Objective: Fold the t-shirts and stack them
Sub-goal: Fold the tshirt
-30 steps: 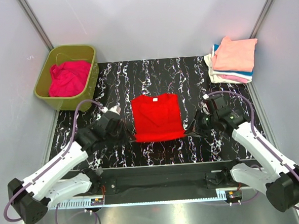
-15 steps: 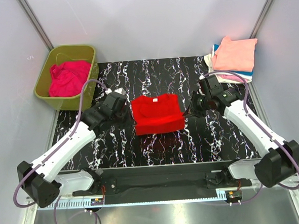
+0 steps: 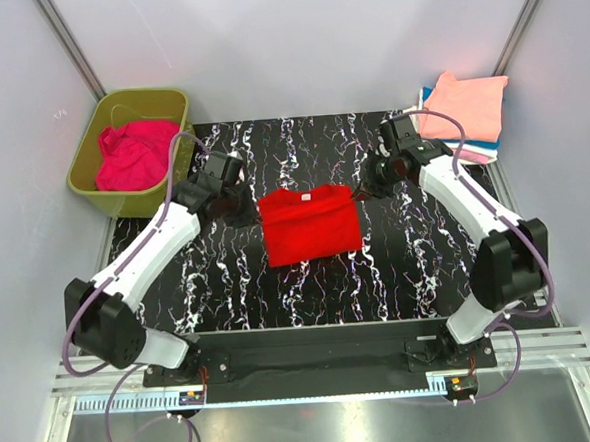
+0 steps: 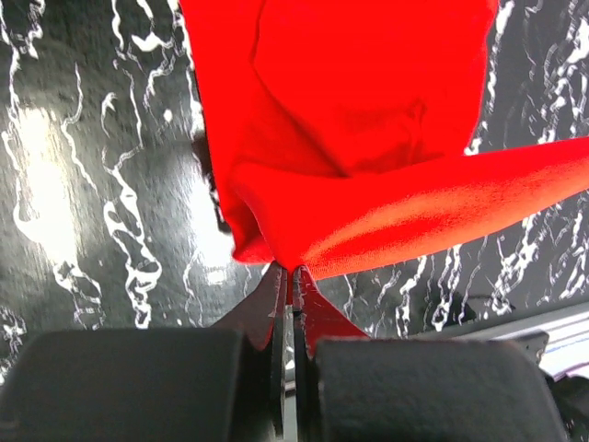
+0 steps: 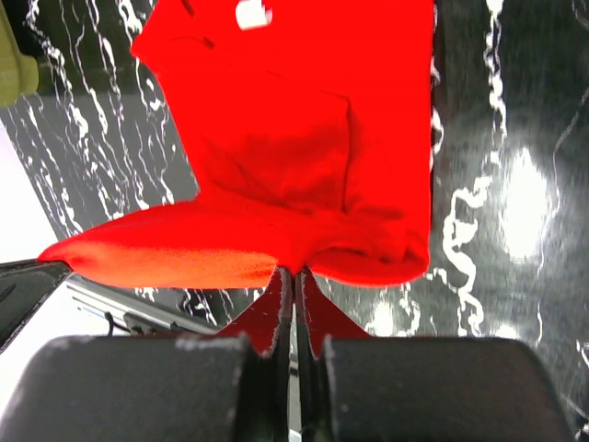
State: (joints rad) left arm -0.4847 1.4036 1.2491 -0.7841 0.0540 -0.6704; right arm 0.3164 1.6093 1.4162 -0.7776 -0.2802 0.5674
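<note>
A bright red t-shirt point(image 3: 310, 223) lies in the middle of the black marbled table, its near part folded over toward the far edge. My left gripper point(image 3: 251, 210) is shut on its left edge; the left wrist view shows the jaws pinched on red cloth point(image 4: 368, 184). My right gripper point(image 3: 363, 189) is shut on the right edge; the right wrist view shows the same red cloth point(image 5: 294, 166). A magenta-pink t-shirt point(image 3: 136, 153) lies crumpled in the olive-green tub point(image 3: 88, 143). Folded shirts, peach on top point(image 3: 461, 111), are stacked at the far right.
The tub stands at the far left corner, just behind my left arm. The stack sits at the far right corner, close behind my right arm. Grey walls enclose the table point(image 3: 309, 290) on three sides.
Both grippers have moved away from me, carrying the red shirt's near edge toward its far edge. The shirt now looks shorter, folded over on itself.
</note>
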